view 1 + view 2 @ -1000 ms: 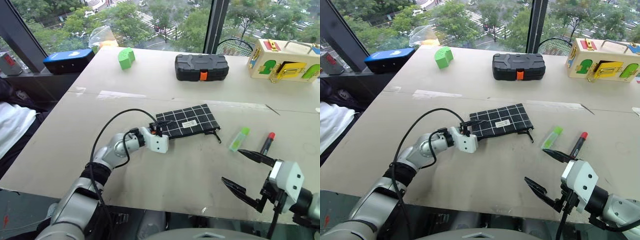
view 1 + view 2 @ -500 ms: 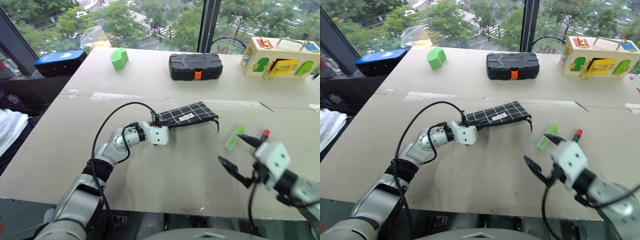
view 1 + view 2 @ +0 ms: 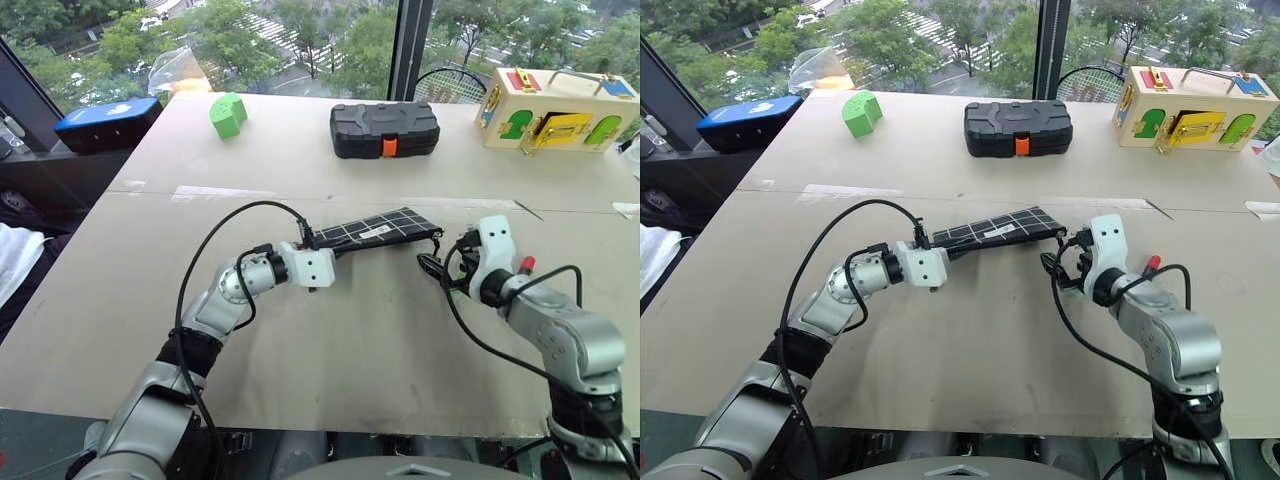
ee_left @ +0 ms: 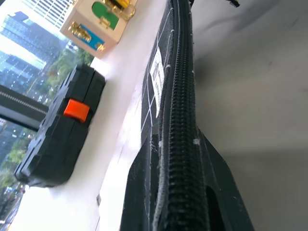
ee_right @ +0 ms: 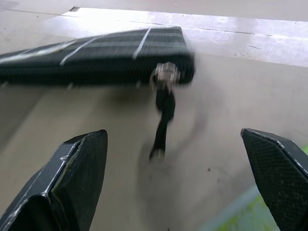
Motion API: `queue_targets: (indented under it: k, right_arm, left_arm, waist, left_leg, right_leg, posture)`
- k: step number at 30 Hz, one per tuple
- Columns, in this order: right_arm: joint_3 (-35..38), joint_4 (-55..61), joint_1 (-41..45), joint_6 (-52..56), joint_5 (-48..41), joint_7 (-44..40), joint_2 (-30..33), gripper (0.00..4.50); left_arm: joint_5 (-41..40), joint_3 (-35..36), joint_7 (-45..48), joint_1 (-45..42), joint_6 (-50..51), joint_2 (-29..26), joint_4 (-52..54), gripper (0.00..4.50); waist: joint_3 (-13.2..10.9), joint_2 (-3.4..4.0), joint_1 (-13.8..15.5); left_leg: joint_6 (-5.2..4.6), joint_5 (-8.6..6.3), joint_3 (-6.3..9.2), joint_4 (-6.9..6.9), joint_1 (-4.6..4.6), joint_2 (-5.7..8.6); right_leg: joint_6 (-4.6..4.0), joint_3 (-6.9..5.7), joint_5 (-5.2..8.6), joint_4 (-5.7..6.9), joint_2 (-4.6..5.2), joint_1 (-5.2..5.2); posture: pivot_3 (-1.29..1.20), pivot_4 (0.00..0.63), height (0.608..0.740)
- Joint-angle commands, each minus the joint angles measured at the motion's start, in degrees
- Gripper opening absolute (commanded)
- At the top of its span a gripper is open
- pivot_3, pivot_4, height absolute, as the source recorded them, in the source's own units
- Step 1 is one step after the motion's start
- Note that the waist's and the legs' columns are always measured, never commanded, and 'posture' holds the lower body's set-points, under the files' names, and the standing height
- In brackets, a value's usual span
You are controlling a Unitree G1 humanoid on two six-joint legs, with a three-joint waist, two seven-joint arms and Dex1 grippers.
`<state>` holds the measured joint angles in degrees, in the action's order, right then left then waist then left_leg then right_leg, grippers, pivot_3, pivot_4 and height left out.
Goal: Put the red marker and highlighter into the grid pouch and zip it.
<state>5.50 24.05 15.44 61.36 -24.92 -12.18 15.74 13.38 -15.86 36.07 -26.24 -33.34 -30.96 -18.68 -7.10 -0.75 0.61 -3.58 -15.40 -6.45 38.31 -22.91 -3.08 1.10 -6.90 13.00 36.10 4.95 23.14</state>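
From the left eye, the pouch [image 3: 385, 227] hangs above the tabletop [image 3: 330, 350], tilted edge-up, one end pinched in the left claw [image 3: 313, 246], whose fingers are pressed together on it. The fabric looks soft and light, so it will likely sag and twist unless a second hold steadies the far end. The right claw [image 3: 448, 262] sits just beside that end, near the dangling cord. The marker [image 3: 526, 264] shows its red cap past the right wrist.

From the right eye, the marker [image 3: 1151, 263] lies on the tabletop near the right forearm. The highlighter is mostly hidden in both eye views.

In the left wrist view, the pouch's zipper teeth [image 4: 179, 144] run away from the camera, shut along what is visible.

In the right wrist view, the fingers [image 5: 70, 185] are spread wide and hold nothing. The metal slider [image 5: 165, 73] and cord [image 5: 162, 120] hang between them; the cord looks the best grip. A green edge, probably the highlighter [image 5: 238, 216], lies near one finger.
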Motion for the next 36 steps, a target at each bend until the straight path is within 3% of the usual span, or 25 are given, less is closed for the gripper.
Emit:
queue_targets:
  k: [1, 4, 11, 23, 36]
  right_arm:
    - [0.62, -2.43, 2.83, -2.79, -0.21, 0.06, -1.69, 4.50]
    - [0.42, -4.14, 3.59, -4.43, 0.33, -0.26, -1.95, 3.55]
    - [-0.62, -2.90, 2.53, -6.41, -0.06, -2.97, 0.13, 0.09]
    - [-5.26, 2.18, 0.39, -1.38, -4.11, -10.28, 6.35, 0.09]
    - [-3.90, -4.49, 3.84, 1.80, -5.36, -9.18, 0.79, 0.09]
  left_arm:
    - [-1.17, 1.09, 0.01, 0.55, 0.65, -0.16, 3.58, 0.05]
    - [-1.37, 1.08, 0.57, 0.85, 1.38, -0.37, 4.65, 0.00]
    - [-1.25, 1.17, 1.20, 1.27, 2.61, -0.61, 6.04, 0.00]
    - [0.57, 0.57, 1.02, -0.41, 5.06, -0.45, 6.33, 0.00]
    - [-0.20, 1.07, 0.55, -0.07, 6.59, 0.89, 9.30, 0.00]
  waist:
    - [-0.01, 0.02, -0.03]
    - [-0.02, 0.04, 0.06]
    - [-0.03, 0.04, -0.03]
    - [-0.03, 0.06, 0.01]
    - [-0.03, 0.05, 0.05]
  left_leg:
    - [0.00, 0.00, 0.00, 0.00, 0.02, -0.01]
    - [0.00, 0.00, -0.01, 0.00, 0.03, -0.02]
    - [0.01, 0.00, -0.06, 0.00, 0.03, -0.02]
    - [-0.14, -0.08, -0.06, 0.00, 0.04, -0.04]
    - [-0.11, -0.07, -0.08, 0.00, 0.02, -0.04]
  right_leg:
    - [0.00, 0.00, 0.00, 0.01, -0.01, 0.00]
    - [0.00, 0.01, 0.00, 0.08, 0.00, 0.01]
    - [0.00, 0.05, 0.00, 0.07, 0.00, 0.03]
    - [0.00, 0.06, 0.00, 0.07, 0.01, 0.04]
    - [0.00, 0.06, 0.00, 0.06, 0.01, 0.05]
  posture:
    - [0.00, 0.150, 0.740]
    - [0.00, 0.150, 0.740]
    - [0.00, 0.150, 0.740]
    - [0.00, 0.150, 0.740]
    - [0.00, 0.150, 0.740]
